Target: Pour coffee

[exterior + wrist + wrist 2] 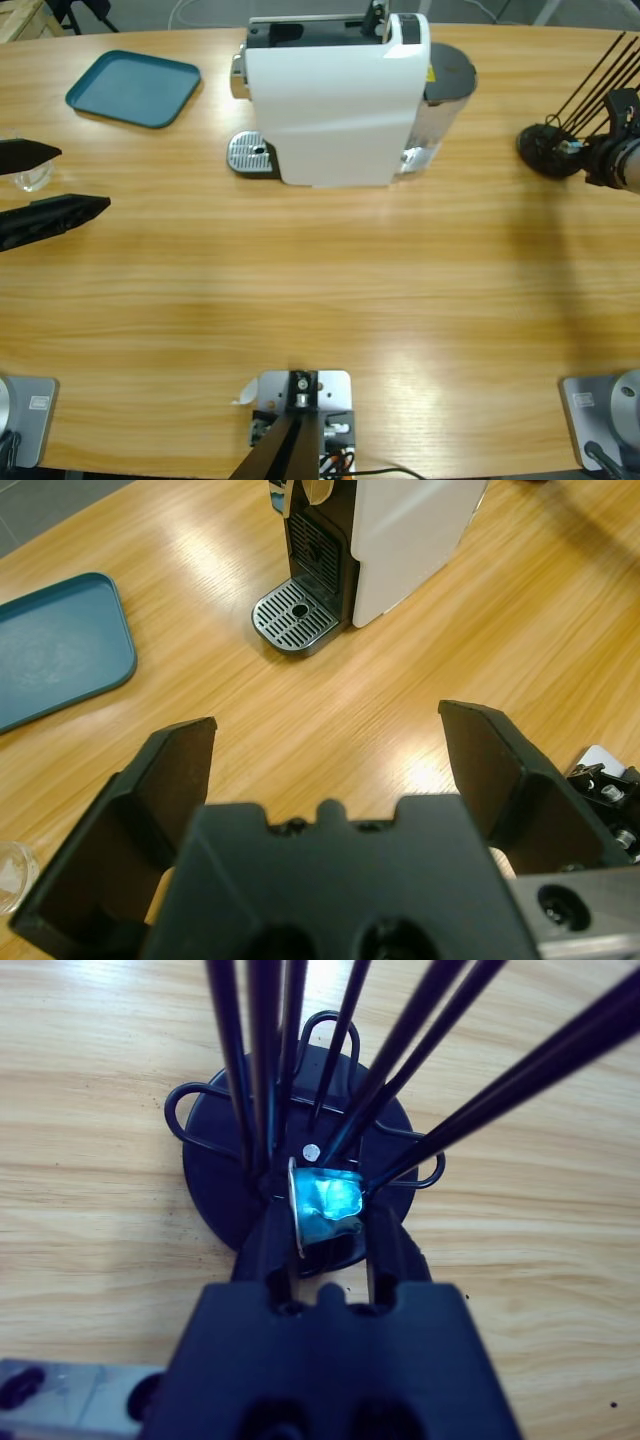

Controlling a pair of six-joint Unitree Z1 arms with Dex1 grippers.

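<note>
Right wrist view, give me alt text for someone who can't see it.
The right gripper has its two black jaws closed on a small crumpled blue capsule at the round black base of a wire capsule rack. The rack's thin black rods fan upward past the camera, and it stands on a wooden table.

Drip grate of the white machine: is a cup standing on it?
No, the drip grate of the white machine is bare in the left wrist view.
</note>
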